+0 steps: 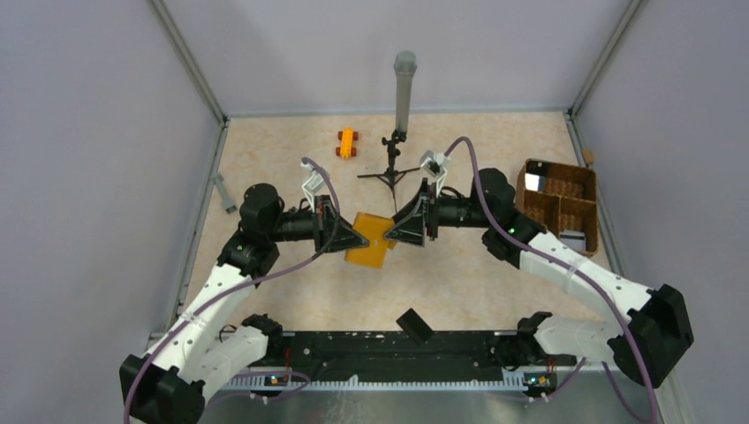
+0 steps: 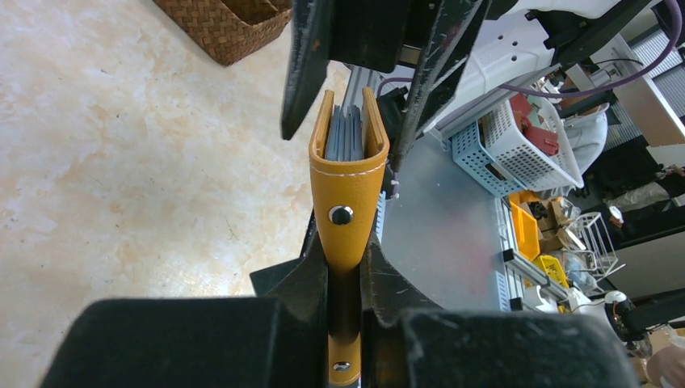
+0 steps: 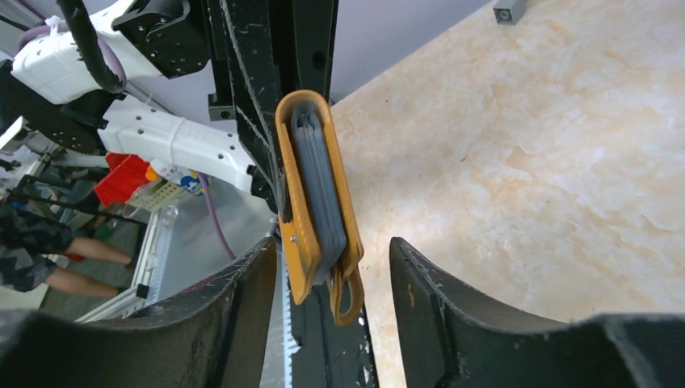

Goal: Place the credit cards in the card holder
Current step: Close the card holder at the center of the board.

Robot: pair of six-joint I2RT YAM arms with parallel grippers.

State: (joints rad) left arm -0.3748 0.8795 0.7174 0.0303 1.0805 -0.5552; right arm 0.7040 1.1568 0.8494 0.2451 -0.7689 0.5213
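Left gripper [image 2: 345, 271] is clamped on the flat mustard-orange card holder [image 2: 347, 182], loaded with grey credit cards [image 2: 346, 133]; right gripper [image 3: 333, 246], at 3 o'clock, is spread; only closing seems left.

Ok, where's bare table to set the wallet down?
Bare: the near-centre stretch between the card holder and the black block; the far-right patch between tripod and wicker basket. Crowded: where left gripper and right gripper meet.
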